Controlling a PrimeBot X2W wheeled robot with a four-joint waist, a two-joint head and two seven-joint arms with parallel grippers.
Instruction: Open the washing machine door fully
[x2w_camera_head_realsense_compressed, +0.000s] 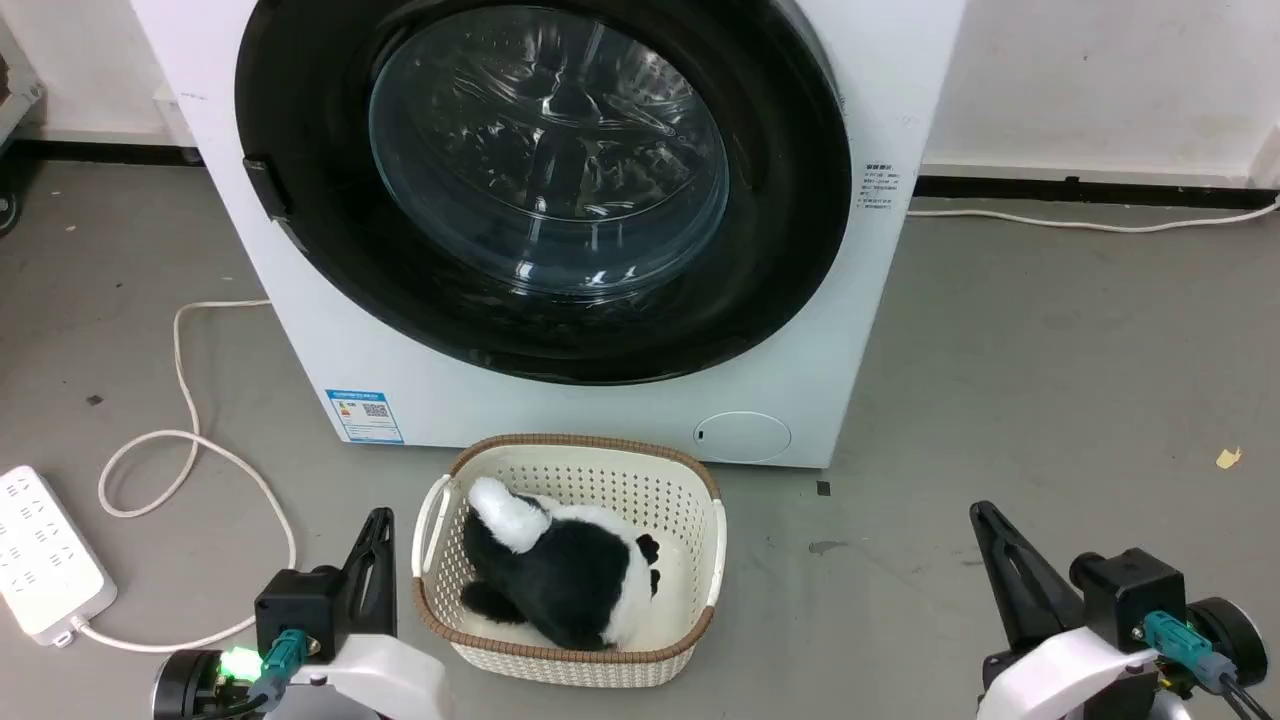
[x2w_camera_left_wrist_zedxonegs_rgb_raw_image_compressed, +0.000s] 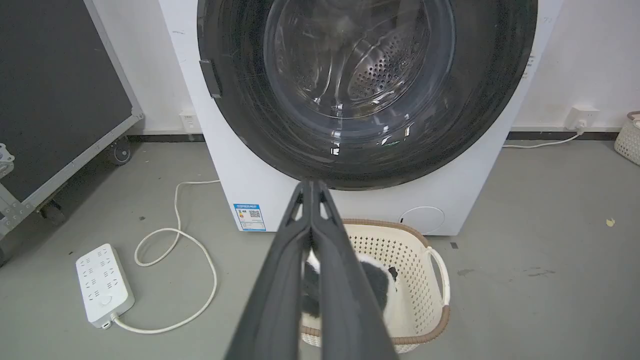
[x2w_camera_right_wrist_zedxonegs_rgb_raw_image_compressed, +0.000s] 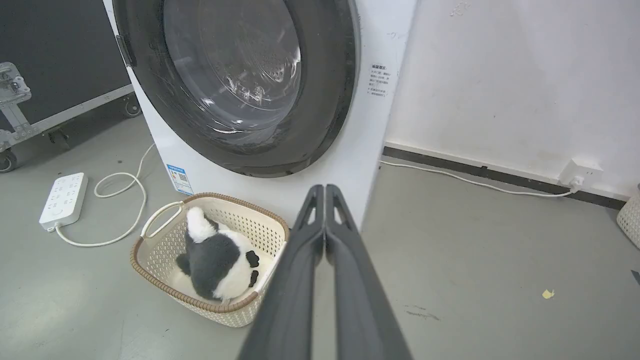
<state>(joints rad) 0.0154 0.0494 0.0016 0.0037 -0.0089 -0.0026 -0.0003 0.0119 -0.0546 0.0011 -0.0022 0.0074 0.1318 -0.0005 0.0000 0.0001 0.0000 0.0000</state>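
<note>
The washing machine door (x2w_camera_head_realsense_compressed: 548, 150) sits shut. The left gripper (x2w_camera_head_realsense_compressed: 379, 528) and right gripper (x2w_camera_head_realsense_compressed: 986, 518) hang low, fingers pinched together and empty, apparently at rest before any reach.

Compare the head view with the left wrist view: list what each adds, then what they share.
Head view: the right gripper, shut, and the plush lying unobstructed in the basket. Left wrist view: a wheeled black case, a wall socket and a second basket at the right edge. Both: the closed door, service flap, power strip and left gripper, shut.
</note>
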